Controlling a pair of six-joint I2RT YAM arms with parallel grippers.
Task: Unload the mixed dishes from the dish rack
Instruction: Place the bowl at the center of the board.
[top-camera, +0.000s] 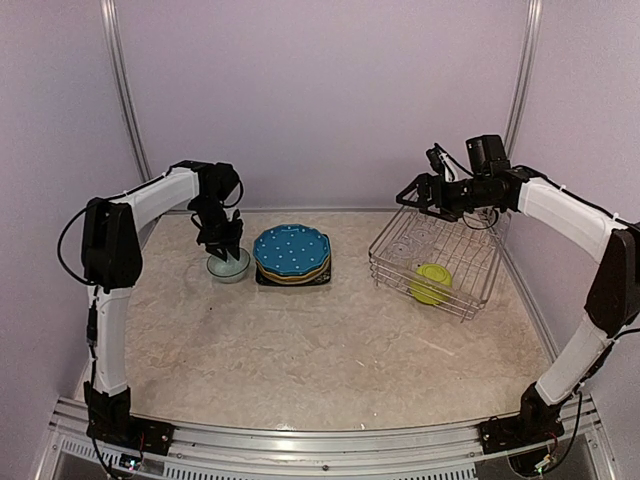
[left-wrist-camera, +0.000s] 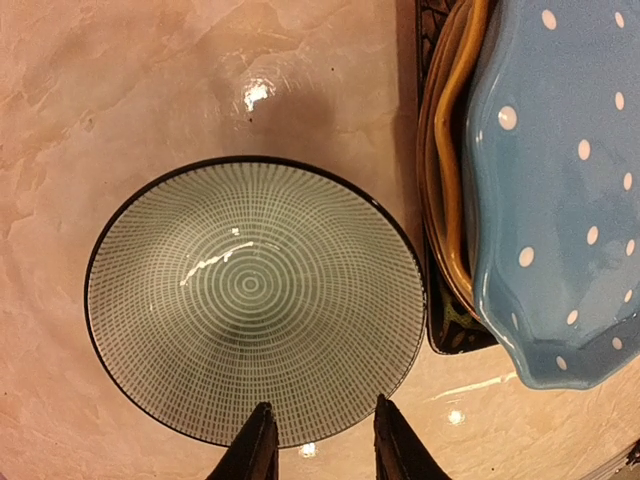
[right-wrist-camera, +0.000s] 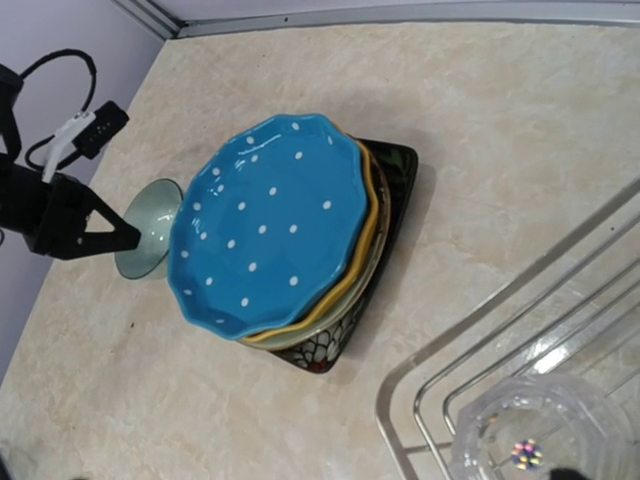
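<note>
Only overhead shows lime-green bowl (top-camera: 431, 283) in dish rack (top-camera: 468, 262).

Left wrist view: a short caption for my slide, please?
Left pincer open over a grey-green bowl on the table, beside a stack of plates.

The table (top-camera: 320, 370) bears 1 grey-green bowl (left-wrist-camera: 250, 300), 1 plate stack (top-camera: 291, 251), 1 dish rack (top-camera: 393, 272).

No legible text, label, brand, number or sign anywhere in any of the views
</note>
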